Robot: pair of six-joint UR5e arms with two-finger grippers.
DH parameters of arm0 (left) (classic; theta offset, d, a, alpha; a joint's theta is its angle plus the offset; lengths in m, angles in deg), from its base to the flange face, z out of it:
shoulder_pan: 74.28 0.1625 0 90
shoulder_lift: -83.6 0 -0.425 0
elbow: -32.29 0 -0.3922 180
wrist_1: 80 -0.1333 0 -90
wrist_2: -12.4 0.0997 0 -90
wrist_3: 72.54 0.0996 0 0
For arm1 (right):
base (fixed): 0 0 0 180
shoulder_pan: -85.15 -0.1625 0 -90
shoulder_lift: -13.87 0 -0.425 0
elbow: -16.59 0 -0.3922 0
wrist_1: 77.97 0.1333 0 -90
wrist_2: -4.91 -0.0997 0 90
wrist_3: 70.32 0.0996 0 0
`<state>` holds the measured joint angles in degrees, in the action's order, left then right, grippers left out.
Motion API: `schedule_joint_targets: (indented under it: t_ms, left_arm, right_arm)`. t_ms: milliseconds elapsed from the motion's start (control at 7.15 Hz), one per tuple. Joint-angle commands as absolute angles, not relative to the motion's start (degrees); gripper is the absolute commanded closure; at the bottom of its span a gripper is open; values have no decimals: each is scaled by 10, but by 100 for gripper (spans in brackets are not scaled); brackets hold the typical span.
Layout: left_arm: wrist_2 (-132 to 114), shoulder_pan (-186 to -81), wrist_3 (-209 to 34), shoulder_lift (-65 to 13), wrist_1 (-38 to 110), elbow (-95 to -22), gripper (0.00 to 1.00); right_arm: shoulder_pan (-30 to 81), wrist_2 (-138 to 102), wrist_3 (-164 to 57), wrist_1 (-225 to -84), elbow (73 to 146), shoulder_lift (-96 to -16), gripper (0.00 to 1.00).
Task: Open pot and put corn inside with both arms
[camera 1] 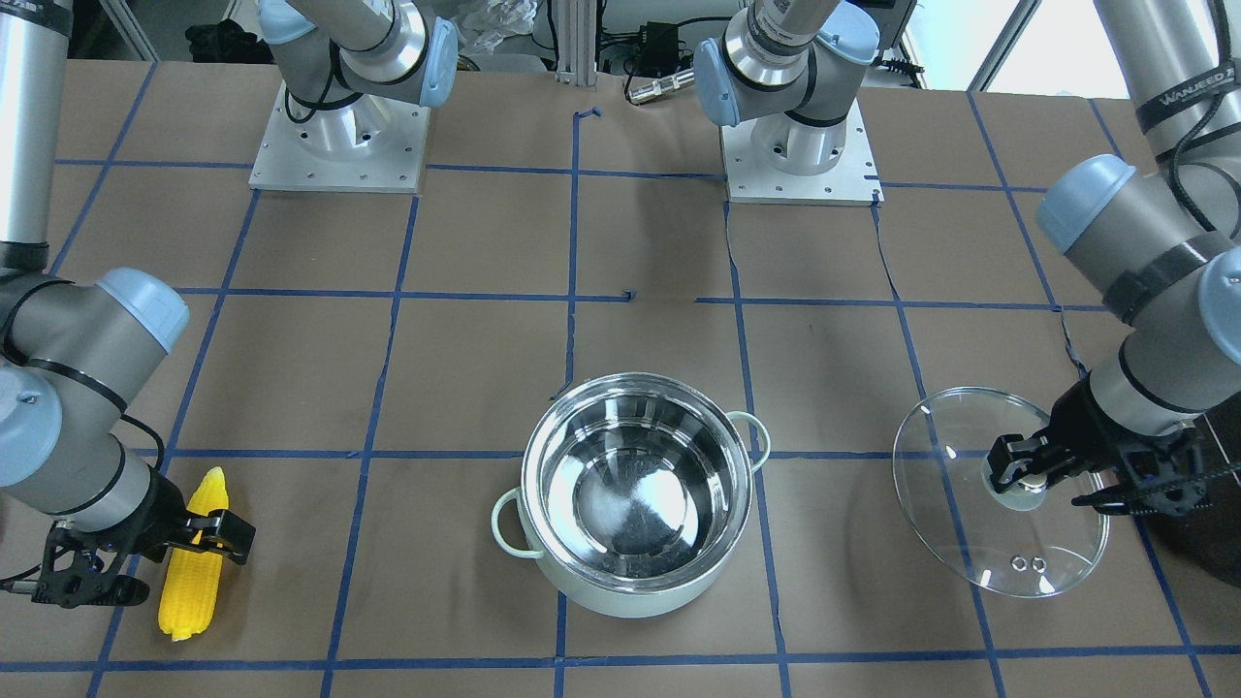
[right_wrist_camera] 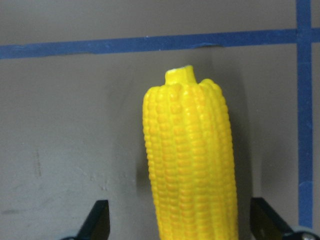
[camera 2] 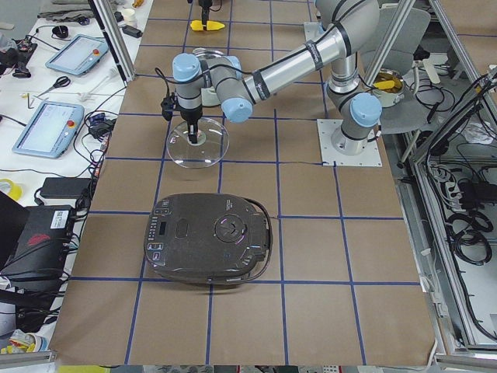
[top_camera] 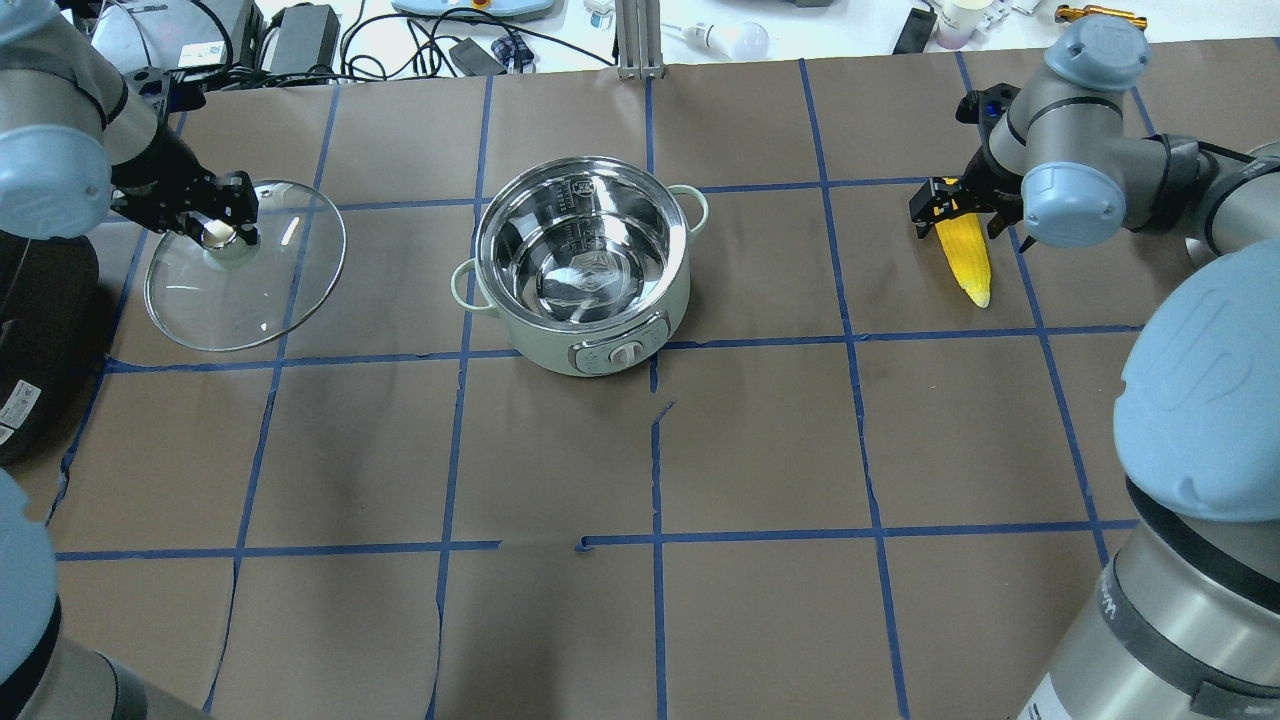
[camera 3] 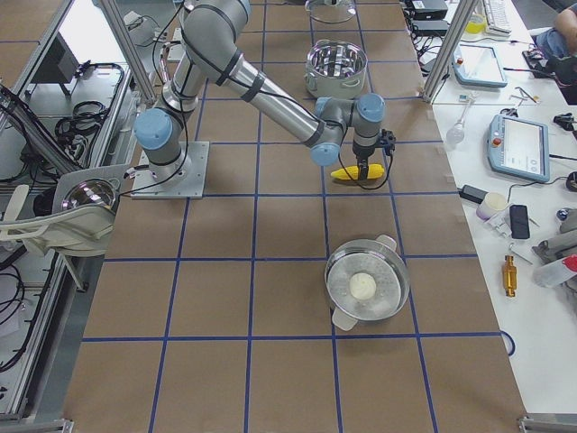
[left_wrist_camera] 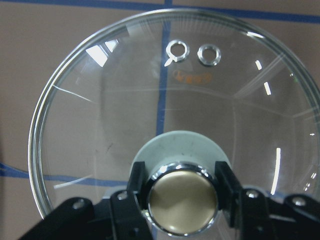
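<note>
Overhead exterior: corn [top_camera: 968, 260] points tip-first at robot — right hand [top_camera: 960, 214] spread astride, left hand [top_camera: 222, 226] clenching lid [top_camera: 262, 292].

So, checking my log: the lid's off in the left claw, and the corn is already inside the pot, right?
No. The lid is off in the left claw, but the pot is empty; the front-facing view shows the corn on the table at the right claw.

Robotics lab: robot arms [camera 1: 339, 136] bolted to a paper-covered surface [top_camera: 760, 450] gridded with blue tape [top_camera: 655, 545], control tablets [camera 2: 48, 128] and cables [camera 2: 464, 225] alongside.
</note>
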<state>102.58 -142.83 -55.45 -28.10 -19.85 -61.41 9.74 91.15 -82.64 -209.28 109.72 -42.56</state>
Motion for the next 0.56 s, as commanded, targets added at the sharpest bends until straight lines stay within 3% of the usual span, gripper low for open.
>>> schedule_joint_targets:
  t_ms: [0, 140, 419]
  left_arm:
    - [1025, -1413, -519, -305, -255, -654, 95]
    - [1025, -1412, -498, -321, -259, -660, 95]
    - [1025, -1413, -492, -323, -255, -663, 95]
  right_arm:
    - [97, 913, -826, -2094, 1094, -416, 67]
    - [97, 914, -826, -2093, 1091, -417, 98]
    - [97, 948, -821, -2085, 1075, -425, 100]
